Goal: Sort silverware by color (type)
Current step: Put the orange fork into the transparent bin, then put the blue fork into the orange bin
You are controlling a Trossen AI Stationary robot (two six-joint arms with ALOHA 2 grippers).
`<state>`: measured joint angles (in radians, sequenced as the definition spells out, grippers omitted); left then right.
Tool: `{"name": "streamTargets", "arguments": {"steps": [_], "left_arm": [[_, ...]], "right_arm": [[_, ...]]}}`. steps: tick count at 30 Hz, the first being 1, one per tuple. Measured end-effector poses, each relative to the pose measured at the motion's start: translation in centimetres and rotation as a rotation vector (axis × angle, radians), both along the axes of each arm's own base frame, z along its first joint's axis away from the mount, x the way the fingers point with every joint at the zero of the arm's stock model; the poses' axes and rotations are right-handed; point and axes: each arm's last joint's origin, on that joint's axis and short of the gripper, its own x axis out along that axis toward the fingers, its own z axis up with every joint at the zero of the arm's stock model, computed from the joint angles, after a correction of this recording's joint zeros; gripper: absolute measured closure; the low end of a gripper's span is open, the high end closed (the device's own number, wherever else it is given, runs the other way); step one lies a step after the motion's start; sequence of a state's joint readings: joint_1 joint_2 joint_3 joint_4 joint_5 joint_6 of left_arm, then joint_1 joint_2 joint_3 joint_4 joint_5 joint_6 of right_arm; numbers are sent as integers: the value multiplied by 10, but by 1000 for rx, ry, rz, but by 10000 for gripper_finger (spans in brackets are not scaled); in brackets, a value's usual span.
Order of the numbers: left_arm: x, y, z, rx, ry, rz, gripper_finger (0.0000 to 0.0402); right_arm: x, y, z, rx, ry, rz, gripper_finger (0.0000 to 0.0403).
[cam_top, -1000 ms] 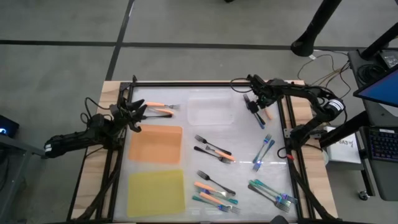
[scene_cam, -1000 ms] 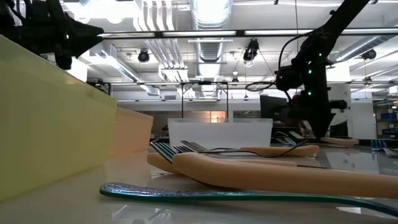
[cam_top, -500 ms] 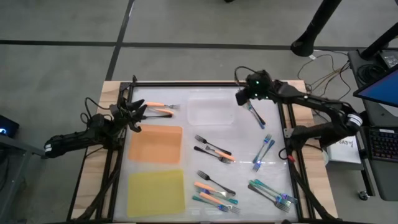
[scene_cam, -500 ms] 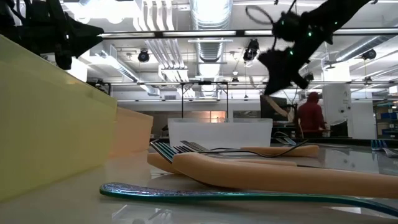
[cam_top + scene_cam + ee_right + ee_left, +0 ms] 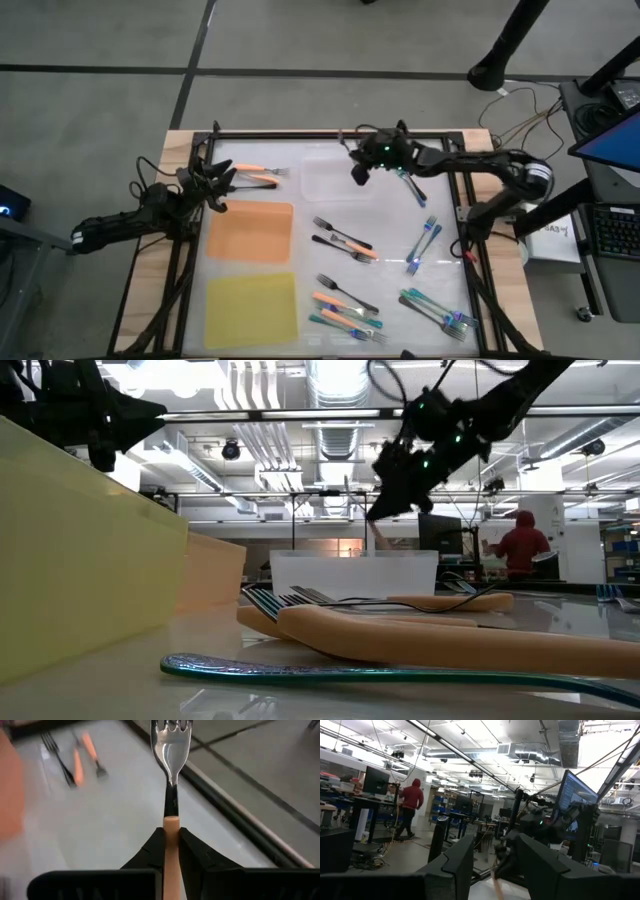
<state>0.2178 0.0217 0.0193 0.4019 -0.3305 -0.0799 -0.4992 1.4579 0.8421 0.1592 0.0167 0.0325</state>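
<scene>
Right claw (image 5: pixel 358 170) clamped on orange-handled fork (image 5: pixel 170 780), tines projecting ahead; left claw (image 5: pixel 215 180) part open, empty.

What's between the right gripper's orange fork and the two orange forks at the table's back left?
Only the clear tray lies below that path. The right gripper, shut on the orange-handled fork, holds it in the air over the tray's right edge, so nothing visible blocks it from reaching the orange forks.

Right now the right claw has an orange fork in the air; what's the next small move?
Probably open the claw and release it into the clear tray. The right claw grips the orange-handled fork above the clear tray.
</scene>
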Motion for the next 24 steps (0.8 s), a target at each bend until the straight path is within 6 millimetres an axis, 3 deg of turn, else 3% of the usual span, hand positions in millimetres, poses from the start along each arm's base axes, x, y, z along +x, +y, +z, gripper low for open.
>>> {"name": "streamTargets", "arguments": {"steps": [3, 7, 16, 21, 24], "left_arm": [[0, 0, 0, 0, 0, 0, 269], [0, 0, 0, 0, 0, 0, 269], [0, 0, 0, 0, 0, 0, 269], [0, 0, 0, 0, 0, 0, 269], [0, 0, 0, -1, 1, 0, 269]], "right_arm": [[4, -2, -15, 42, 32, 17, 380], [5, -2, -16, 84, 18, 10, 350], [1, 3, 34, 104, 67, 17, 270], [-17, 11, 51, 308, 267, -104, 259], [-34, 17, 47, 363, 457, -246, 266]]}}
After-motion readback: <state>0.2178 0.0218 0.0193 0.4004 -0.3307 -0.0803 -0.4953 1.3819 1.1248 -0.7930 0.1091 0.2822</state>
